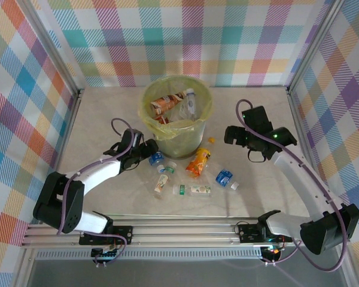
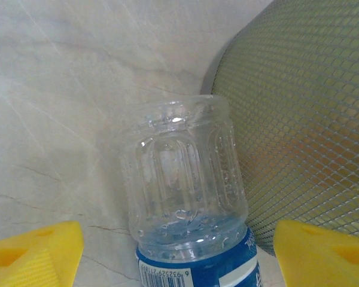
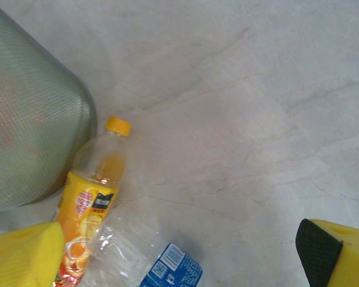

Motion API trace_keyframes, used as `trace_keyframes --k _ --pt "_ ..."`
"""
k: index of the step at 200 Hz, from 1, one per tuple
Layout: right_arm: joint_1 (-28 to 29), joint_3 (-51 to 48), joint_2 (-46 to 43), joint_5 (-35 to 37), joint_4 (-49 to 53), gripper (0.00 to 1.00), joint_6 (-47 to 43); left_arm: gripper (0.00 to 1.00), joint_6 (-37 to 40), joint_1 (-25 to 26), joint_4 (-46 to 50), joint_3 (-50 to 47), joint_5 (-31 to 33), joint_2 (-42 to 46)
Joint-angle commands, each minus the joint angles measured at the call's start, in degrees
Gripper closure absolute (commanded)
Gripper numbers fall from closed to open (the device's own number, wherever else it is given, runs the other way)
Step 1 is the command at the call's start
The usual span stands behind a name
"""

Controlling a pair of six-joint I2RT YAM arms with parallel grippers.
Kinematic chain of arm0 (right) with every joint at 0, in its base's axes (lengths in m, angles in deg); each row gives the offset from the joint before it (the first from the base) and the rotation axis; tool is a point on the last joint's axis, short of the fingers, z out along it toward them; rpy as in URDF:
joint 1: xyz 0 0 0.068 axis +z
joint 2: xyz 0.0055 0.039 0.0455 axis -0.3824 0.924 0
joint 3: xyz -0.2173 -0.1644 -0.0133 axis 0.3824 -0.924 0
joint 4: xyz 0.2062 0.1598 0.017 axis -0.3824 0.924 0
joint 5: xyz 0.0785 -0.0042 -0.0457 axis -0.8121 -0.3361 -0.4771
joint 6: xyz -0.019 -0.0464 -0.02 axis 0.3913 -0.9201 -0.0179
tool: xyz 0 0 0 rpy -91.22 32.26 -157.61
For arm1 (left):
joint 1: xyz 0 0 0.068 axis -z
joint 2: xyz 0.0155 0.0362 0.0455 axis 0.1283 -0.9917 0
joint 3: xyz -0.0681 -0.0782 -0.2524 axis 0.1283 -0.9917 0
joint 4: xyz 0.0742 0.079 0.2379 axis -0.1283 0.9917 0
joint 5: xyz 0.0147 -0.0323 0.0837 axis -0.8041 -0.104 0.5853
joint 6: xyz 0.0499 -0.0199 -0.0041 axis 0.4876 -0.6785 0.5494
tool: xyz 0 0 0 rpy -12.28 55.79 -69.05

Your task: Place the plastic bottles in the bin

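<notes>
The bin (image 1: 176,116) stands at mid-table, pale mesh with a yellow-green bag, and holds several plastic bottles. At its left foot lies a clear bottle with a blue label (image 1: 157,159). My left gripper (image 1: 148,154) is open around that bottle (image 2: 185,197), with a yellow fingertip (image 2: 36,254) on each side and a small gap to the plastic. My right gripper (image 1: 230,136) hangs open right of the bin with nothing between its fingers. Below it lie an orange-capped juice bottle (image 3: 93,197) and a crushed clear bottle with a blue label (image 3: 143,257).
More small bottles lie in front of the bin: the orange one (image 1: 198,161), a blue-labelled one (image 1: 224,177) and several pale ones (image 1: 161,184). The bin's mesh wall (image 2: 299,119) is close on the left gripper's right side. Checked walls surround the table.
</notes>
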Motion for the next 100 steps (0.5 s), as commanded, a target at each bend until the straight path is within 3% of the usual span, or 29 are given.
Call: trace_keyframes --k 1,100 --pt "-1.34 -2.33 -2.54 0.09 -2.91 0.00 2.89 0.17 -0.88 -0.68 -2.63 -0.17 -1.67 -1.86" --pt "-3.23 -4.27 -2.32 -2.87 -4.38 0.00 3.22 0.23 -1.71 -2.04 -2.92 0.15 -1.87 -7.84"
